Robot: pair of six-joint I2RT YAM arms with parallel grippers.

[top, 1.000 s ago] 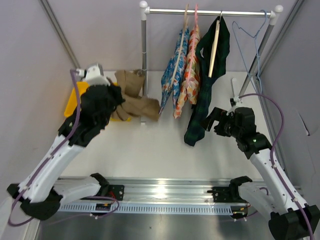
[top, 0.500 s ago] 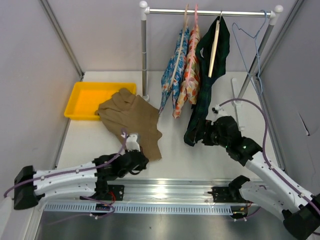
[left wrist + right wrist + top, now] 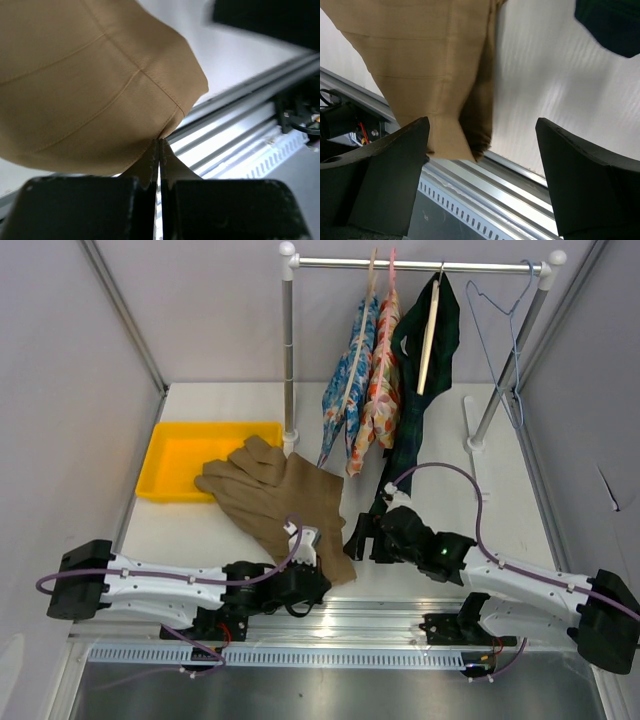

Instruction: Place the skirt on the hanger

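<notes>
We are looking at a yellow tray (image 3: 172,455) sitting at the far left of the white table (image 3: 250,405). The only thing reaching into it is the tan skirt (image 3: 275,495), whose far end is lying over the tray's near right rim. The rest of the skirt is spreading out over the table, with its near end held up off it.

The skirt's long axis is running on a diagonal, from the tray at the far left down to the metal track (image 3: 350,625) at the near edge. It is pointing its near corner towards the arm bases.

The left gripper (image 3: 308,548) is pinching that near corner, with its jaws pressed together on the hem. In the left wrist view we are seeing the cloth fanning up and away from the closed fingertips (image 3: 150,160).

The right gripper (image 3: 356,538) is standing just beside the same corner with its jaws spread wide and gripping nothing. In the right wrist view the skirt's end is hanging between its two fingers (image 3: 395,165). We cannot tell whether the cloth is touching the left one.

The thin blue-grey hanger (image 3: 497,315) is hanging by its hook at the right end of the clothes rail (image 3: 420,264), well apart from the skirt. Two floral garments (image 3: 360,390) and a dark green plaid one (image 3: 405,430) are hanging to its left
</notes>
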